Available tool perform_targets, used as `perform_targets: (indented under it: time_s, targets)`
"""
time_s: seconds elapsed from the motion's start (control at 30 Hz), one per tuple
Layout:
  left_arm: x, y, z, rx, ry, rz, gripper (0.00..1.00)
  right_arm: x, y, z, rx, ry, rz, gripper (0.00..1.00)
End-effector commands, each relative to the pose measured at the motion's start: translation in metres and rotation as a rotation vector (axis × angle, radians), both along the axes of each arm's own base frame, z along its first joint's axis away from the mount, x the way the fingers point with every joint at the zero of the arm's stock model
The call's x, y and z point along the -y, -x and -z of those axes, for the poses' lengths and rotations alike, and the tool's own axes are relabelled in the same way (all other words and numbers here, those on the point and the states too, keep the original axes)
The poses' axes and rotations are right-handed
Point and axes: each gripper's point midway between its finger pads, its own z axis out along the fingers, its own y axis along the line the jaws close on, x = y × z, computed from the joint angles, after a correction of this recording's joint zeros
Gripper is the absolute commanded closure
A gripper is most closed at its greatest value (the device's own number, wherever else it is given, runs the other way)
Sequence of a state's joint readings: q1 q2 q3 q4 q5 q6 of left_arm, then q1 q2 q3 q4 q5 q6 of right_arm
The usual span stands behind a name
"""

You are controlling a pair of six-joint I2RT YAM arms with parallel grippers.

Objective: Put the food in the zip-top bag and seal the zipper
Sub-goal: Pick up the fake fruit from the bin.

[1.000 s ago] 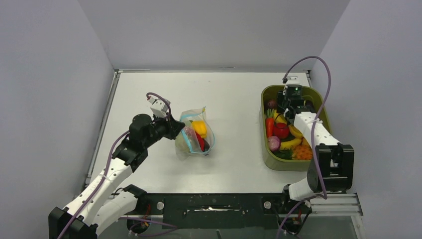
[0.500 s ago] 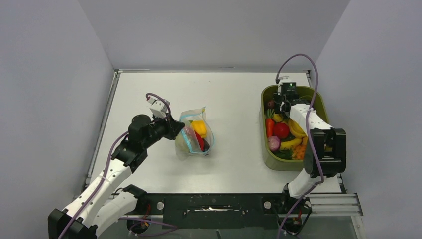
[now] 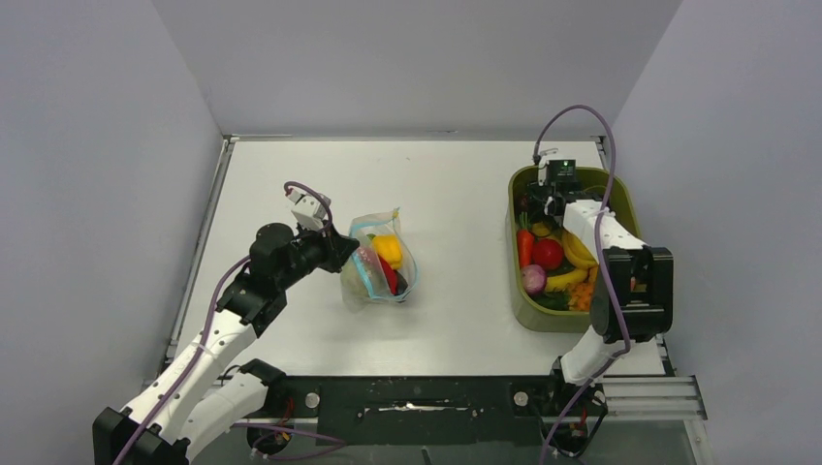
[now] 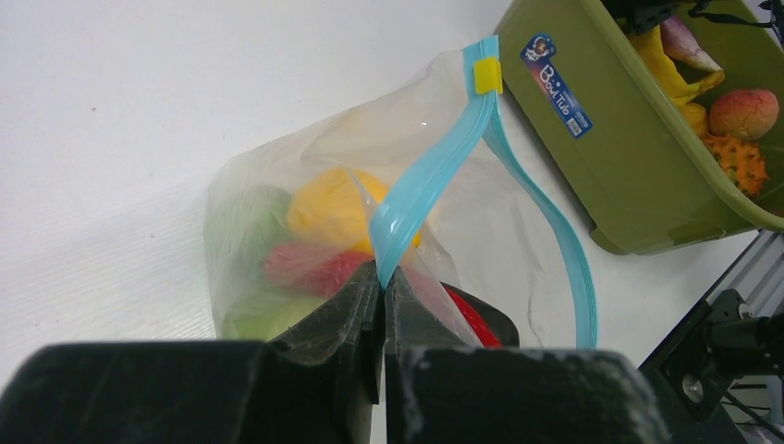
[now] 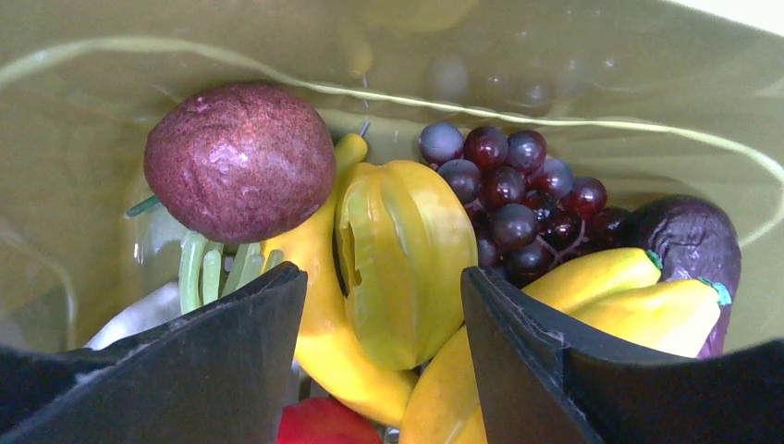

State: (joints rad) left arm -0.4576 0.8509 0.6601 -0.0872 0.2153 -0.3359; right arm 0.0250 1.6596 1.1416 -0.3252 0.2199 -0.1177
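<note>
I am holding the left hand [image 4: 381,277] clamped on the zipper [image 4: 434,176], with both fingers pressing together on the blue strip at the near end of the bag's [image 4: 277,213] mouth. From the pinch, one strip is rising toward a small yellow slider [image 4: 487,76] at the far end. The other strip is curving away to the right, so the mouth is gaping. The bag is sitting on the table [image 3: 446,184] left of centre, well apart from the bin [image 3: 519,291] on the right. Through the clear plastic I am seeing a yellow piece [image 4: 328,208], a green piece [image 4: 245,222] and a red piece [image 4: 310,264] lying together inside.

I am keeping the right hand [image 5: 384,287] low over the far end of the bin, its fingers spread apart and gripping nothing. They are straddling a ridged yellow-green fruit [image 5: 407,259], one finger on either side, and I cannot tell whether either is touching it. A dark red round fruit [image 5: 238,159] is sitting to its left against the bin wall. A bunch of grapes [image 5: 518,199] is lying just behind it. A banana [image 5: 324,342] is curving beneath it, and an eggplant [image 5: 689,242] is resting at the right edge of the wrist view. From the top camera, more food is filling the near half of the bin, including a carrot [image 3: 524,248] and a red round piece [image 3: 548,254].
</note>
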Motion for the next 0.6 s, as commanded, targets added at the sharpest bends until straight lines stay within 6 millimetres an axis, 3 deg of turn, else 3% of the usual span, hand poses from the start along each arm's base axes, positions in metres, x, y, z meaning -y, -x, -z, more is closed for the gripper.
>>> perform_targets:
  time_s: [0.0,0.13,0.37,0.57]
  targets:
    - [0.000,-0.001,-0.019,0.068,0.019,0.000,1.00,0.011,-0.014,-0.005,0.026,0.034,0.018,0.36]
    - [0.000,-0.001,-0.019,0.069,0.019,-0.001,1.00,0.017,-0.019,-0.002,0.048,0.062,0.040,0.37]
    - [0.000,-0.002,-0.019,0.069,0.017,0.000,1.00,0.025,-0.018,0.003,0.036,0.126,0.075,0.49]
    - [0.001,-0.002,-0.019,0.068,0.017,0.002,1.00,0.020,-0.018,-0.004,0.034,0.172,0.073,0.47]
